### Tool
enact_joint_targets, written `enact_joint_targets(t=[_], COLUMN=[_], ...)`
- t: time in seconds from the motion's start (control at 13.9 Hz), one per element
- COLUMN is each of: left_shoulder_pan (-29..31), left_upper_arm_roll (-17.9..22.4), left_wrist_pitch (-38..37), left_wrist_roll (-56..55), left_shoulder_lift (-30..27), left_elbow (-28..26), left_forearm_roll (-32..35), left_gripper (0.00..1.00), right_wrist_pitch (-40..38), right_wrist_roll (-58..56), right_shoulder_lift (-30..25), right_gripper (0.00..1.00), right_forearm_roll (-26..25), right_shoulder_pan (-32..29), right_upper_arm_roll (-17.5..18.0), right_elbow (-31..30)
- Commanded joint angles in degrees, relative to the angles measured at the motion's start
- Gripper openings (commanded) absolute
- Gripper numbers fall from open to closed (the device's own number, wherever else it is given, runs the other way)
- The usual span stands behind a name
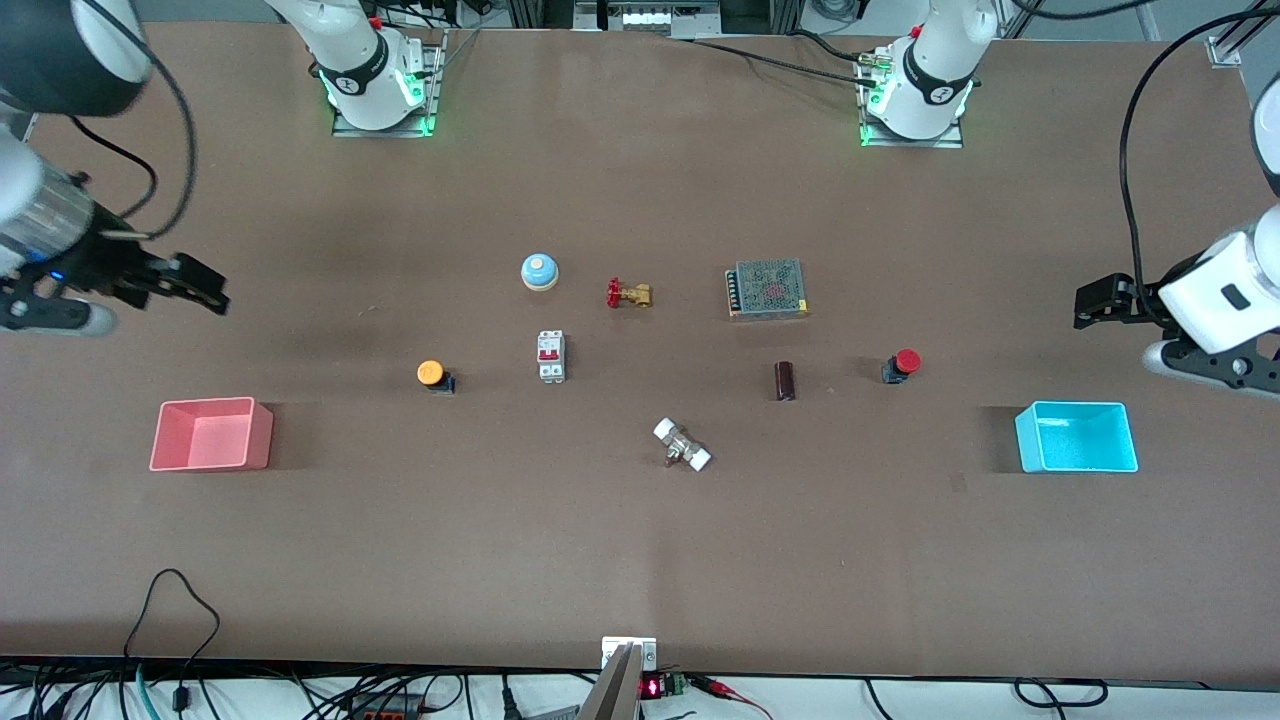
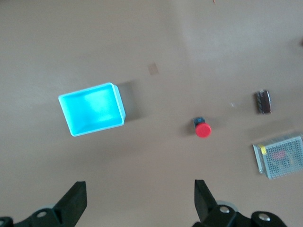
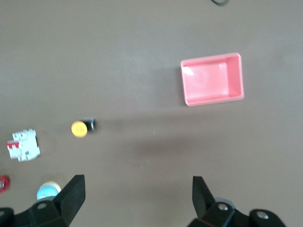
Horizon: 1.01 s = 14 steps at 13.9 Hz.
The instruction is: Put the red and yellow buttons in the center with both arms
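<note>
The yellow button [image 1: 432, 374] stands on the brown table [image 1: 640, 560] toward the right arm's end, beside the white breaker [image 1: 551, 355]; it also shows in the right wrist view [image 3: 79, 128]. The red button [image 1: 903, 364] stands toward the left arm's end, beside a dark cylinder [image 1: 785, 381]; it also shows in the left wrist view [image 2: 202, 128]. My right gripper [image 1: 195, 284] is open and empty, up in the air over the table's right-arm end. My left gripper [image 1: 1095, 300] is open and empty, over the table's left-arm end. Both are apart from the buttons.
A pink bin [image 1: 212, 434] sits at the right arm's end, a cyan bin [image 1: 1076, 437] at the left arm's end. Mid-table lie a blue bell [image 1: 539, 271], a red-handled brass valve [image 1: 628, 294], a mesh power supply [image 1: 767, 289] and a white-ended fitting [image 1: 682, 445].
</note>
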Motion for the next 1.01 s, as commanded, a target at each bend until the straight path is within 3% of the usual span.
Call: enact_joint_targets(t=[0.0, 0.36, 0.94], left_shoulder_pan=[-1.08, -0.11, -0.11], left_upper_arm_roll=[2.03, 2.12, 1.85], left_wrist_pitch=[5.57, 3.19, 3.63], left_wrist_roll=[-0.25, -0.25, 0.89], left_shoulder_lift=[-10.54, -9.93, -9.93], left_elbow=[-12.04, -11.08, -10.90], left_forearm_roll=[-0.94, -4.62, -4.01], left_gripper=[1.00, 1.00, 1.00], right_wrist_pitch=[-5.29, -3.18, -3.35], right_wrist_roll=[-0.18, -0.35, -0.27], right_shoulder_lift=[0.73, 1.26, 1.26], right_gripper=[1.00, 1.00, 1.00], right_forearm_roll=[1.21, 0.69, 0.42], right_shoulder_pan=[1.81, 1.99, 1.99], right_upper_arm_roll=[-1.84, -2.29, -2.37], right_elbow=[3.45, 3.45, 3.45])
